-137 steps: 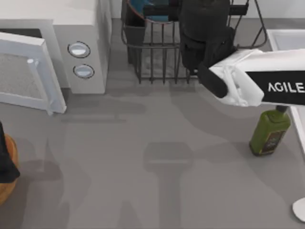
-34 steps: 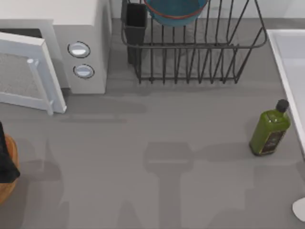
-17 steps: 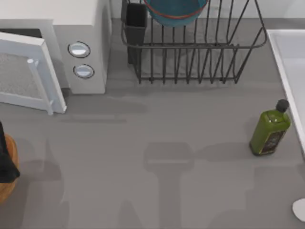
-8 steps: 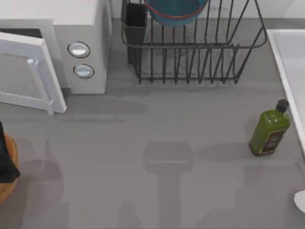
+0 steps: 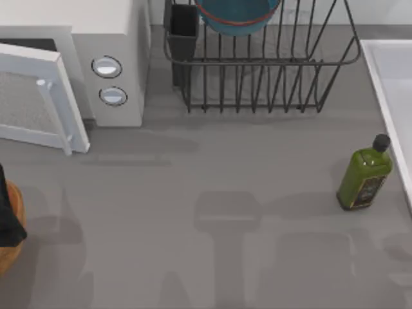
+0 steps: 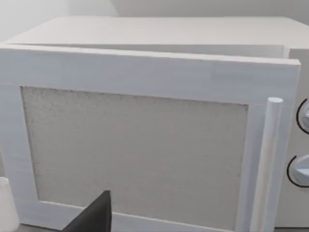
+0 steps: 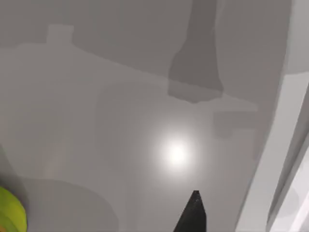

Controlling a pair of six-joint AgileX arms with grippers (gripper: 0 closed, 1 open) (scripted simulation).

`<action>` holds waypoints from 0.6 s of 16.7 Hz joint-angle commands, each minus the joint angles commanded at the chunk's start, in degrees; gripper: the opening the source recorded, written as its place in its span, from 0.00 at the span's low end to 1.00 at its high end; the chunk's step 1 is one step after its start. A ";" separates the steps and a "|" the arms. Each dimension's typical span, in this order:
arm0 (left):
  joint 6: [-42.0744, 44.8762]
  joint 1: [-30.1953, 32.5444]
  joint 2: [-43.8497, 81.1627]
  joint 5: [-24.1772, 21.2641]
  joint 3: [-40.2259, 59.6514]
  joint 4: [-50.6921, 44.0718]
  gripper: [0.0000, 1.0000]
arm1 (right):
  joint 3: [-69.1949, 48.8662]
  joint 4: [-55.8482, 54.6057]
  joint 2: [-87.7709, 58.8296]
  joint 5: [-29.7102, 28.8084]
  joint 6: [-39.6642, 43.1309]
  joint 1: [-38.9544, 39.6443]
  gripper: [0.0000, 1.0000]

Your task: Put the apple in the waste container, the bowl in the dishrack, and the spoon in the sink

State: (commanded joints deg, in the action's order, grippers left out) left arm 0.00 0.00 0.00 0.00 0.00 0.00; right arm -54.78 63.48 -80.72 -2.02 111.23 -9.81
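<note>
Since the bowl (image 5: 237, 13) already sits in the rack (image 5: 257, 71) at 12 o'clock of the top view, that step looks done, and I judge the spoon's trip to the sink (image 5: 380, 96), at 2 o'clock, to be the step in hand. Where the spoon is I cannot tell, nor the apple.

The right end effector (image 7: 193, 215) hangs over bare desk (image 5: 206, 193) in its wrist view. The sink's rim lies just beside it and the green bottle (image 5: 364, 174), at 3 o'clock on the desk, is near. Whether it is apart, together or clamped on anything I cannot tell.

The next move calls for getting it across that raised rim, clear of the bottle, before any release.

The left end effector (image 6: 94, 217) is parked at 8 o'clock over the bin (image 5: 11, 251), facing the microwave (image 5: 96, 58) door. Its state I cannot tell either.
</note>
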 joint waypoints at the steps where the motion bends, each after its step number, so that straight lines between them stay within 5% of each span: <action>1: 0.00 0.00 0.00 0.00 0.00 0.00 1.00 | -0.69 0.98 0.48 -0.05 -0.02 -0.02 0.00; 10: 0.00 0.00 0.00 0.00 0.00 0.00 1.00 | -6.46 3.41 -4.06 -0.15 0.34 0.07 0.00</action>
State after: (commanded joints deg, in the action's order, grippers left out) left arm 0.00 0.00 0.00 0.00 0.00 0.00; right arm -61.24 66.89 -84.78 -2.17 111.57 -9.74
